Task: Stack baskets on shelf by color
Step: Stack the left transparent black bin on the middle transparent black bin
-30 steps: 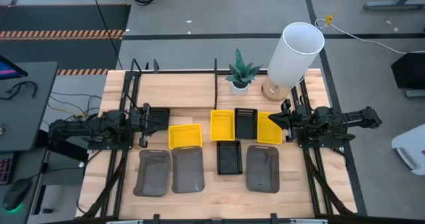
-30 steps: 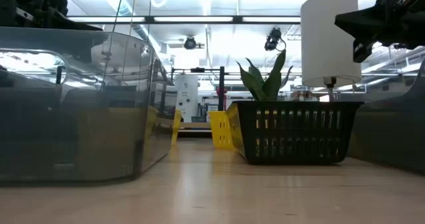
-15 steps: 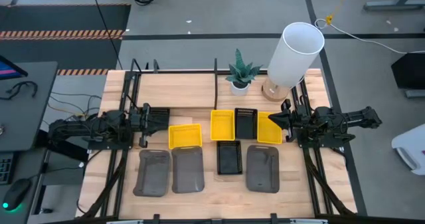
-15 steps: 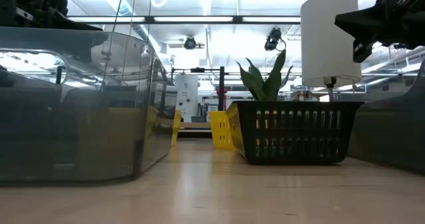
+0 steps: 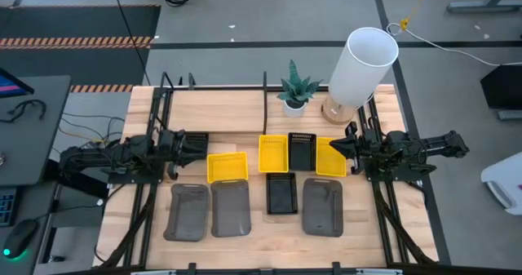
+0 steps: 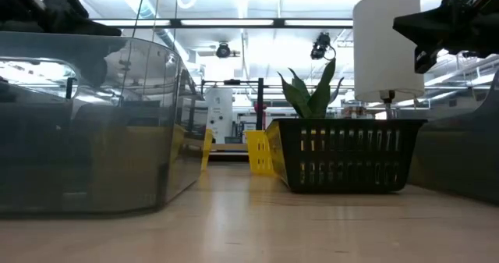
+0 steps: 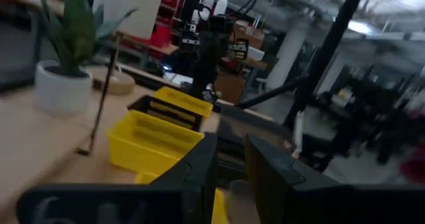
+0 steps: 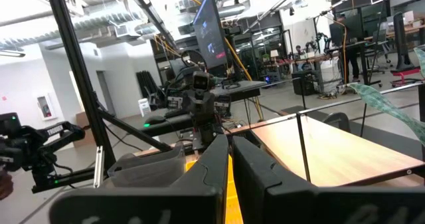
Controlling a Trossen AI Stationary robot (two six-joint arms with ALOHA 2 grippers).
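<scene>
Several baskets sit flat on their bases on the wooden table in the high view. Three are yellow [image 5: 227, 166] [image 5: 272, 153] [image 5: 329, 157], three are black slatted [image 5: 301, 151] [image 5: 282, 193], and three are dark grey [image 5: 188, 212] [image 5: 231, 208] [image 5: 323, 206]. The shelf's black bars [image 5: 265, 95] stand at the far side. My left gripper [image 5: 202, 145] hovers left of the nearest yellow basket, fingers [image 7: 206, 159] a narrow gap apart and holding nothing. My right gripper [image 5: 334, 147] hangs shut above the rightmost yellow basket's edge, high off the table in the low view [image 6: 409, 25].
A white plant pot [image 5: 294, 105] with a green plant and a large white cylinder lamp [image 5: 361, 67] stand on the far half of the table. Black frame rails [image 5: 147, 210] [image 5: 390, 218] run along both sides. Bare wood lies along the near edge [image 5: 261, 250].
My left gripper has turned slightly in the high view. The baskets lie where they were.
</scene>
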